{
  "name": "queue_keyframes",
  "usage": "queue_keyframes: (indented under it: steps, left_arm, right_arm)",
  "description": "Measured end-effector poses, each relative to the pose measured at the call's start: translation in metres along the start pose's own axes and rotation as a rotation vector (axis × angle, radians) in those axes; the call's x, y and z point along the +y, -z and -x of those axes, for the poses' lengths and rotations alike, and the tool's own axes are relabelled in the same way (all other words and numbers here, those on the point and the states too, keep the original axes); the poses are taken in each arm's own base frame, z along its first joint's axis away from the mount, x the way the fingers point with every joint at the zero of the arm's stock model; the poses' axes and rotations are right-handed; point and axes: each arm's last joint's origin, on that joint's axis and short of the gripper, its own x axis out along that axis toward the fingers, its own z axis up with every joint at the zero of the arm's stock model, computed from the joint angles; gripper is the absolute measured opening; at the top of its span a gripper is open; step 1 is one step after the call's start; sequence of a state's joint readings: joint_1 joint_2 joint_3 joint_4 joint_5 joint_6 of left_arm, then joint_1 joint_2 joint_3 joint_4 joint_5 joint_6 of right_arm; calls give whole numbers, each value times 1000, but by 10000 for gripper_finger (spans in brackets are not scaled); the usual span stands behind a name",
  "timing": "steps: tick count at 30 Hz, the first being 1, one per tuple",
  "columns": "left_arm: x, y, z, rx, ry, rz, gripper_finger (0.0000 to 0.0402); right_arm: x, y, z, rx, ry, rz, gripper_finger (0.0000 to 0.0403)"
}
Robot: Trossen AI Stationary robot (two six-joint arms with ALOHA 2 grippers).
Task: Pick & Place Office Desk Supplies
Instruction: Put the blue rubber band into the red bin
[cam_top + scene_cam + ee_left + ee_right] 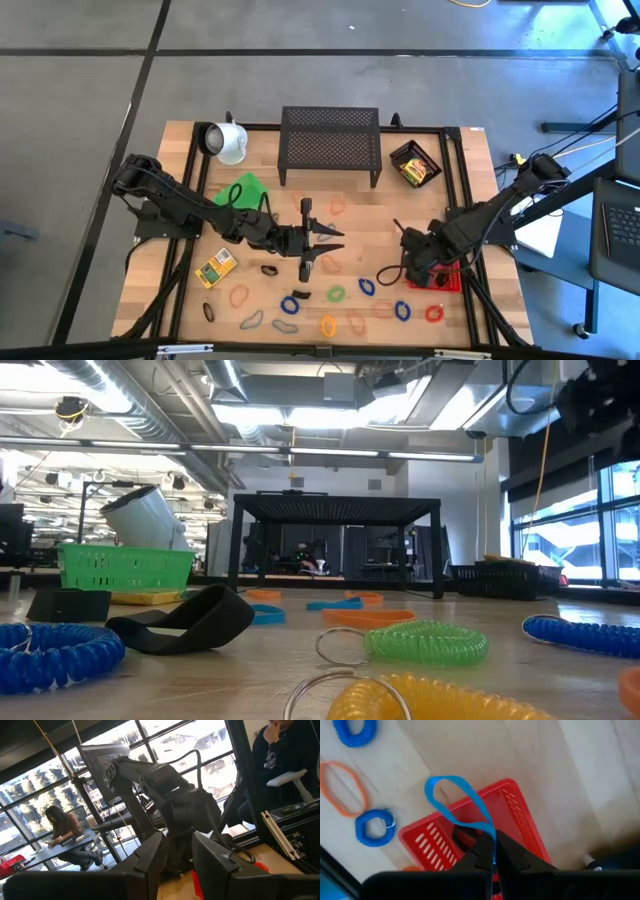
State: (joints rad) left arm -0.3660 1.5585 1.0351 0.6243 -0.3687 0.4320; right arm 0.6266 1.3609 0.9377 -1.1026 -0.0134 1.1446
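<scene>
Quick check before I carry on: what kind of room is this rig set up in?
Most likely an open office or lab floor in an industrial-style building: exposed ceiling ducts, tall grid windows, and a person at a desk beyond the wooden table.

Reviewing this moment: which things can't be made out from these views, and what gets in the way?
- Inside of the red basket: right wrist view, the right gripper, jaws shut on the blue loop, covers part of it; high view, the arm overlaps it.
- Print on the yellow box: too small in the high view.
- Contents of the black tray: too small to name.
- Table ahead of the left gripper: left wrist view faces the room.
</scene>
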Motion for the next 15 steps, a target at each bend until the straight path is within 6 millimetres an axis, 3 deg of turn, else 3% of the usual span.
queue_keyframes:
  steps: [15]
  left_arm:
    - [0, 0, 0, 0, 0, 0, 104]
  right_arm:
    - [6, 20, -6, 168, -26, -28, 8]
